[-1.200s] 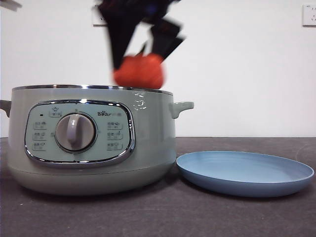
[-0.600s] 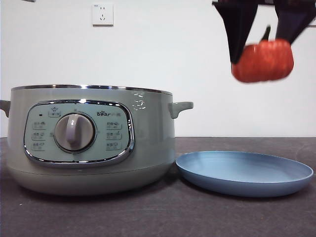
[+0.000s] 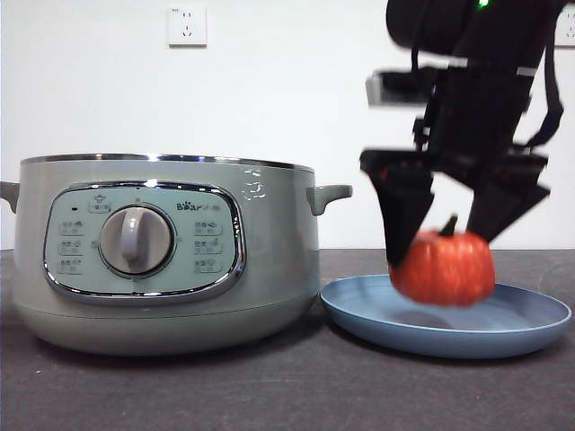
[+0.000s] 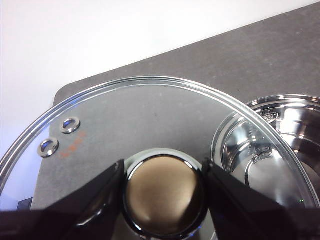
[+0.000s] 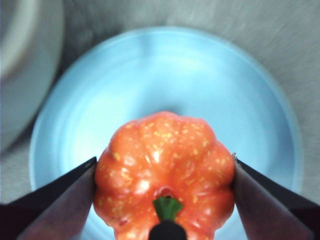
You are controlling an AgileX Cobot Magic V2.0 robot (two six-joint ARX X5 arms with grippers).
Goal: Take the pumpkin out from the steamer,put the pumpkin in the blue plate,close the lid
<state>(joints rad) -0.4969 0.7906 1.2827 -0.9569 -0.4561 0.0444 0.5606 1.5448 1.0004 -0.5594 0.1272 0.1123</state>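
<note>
My right gripper [image 3: 445,251] is shut on the orange-red pumpkin [image 3: 443,268] and holds it upright, low over the blue plate [image 3: 530,325]. I cannot tell if the pumpkin touches the plate. In the right wrist view, the jaws of this gripper [image 5: 164,165] clamp the pumpkin [image 5: 164,150] over the plate's middle [image 5: 165,70]. The sage-green steamer [image 3: 162,251] stands open, left of the plate. My left gripper [image 4: 163,167] is shut on the knob [image 4: 164,192] of the glass lid [image 4: 150,110], held beside the steamer's shiny pot [image 4: 280,135]. The lid is out of the front view.
The dark grey table [image 3: 287,386] runs in front of the steamer and the plate. A white wall stands close behind with a socket [image 3: 187,25]. The steamer's side handle [image 3: 328,196] points toward the plate.
My right gripper has carried the pumpkin from over the steamer to the right, then down to just over the blue plate. The steamer and the plate have not moved.
</note>
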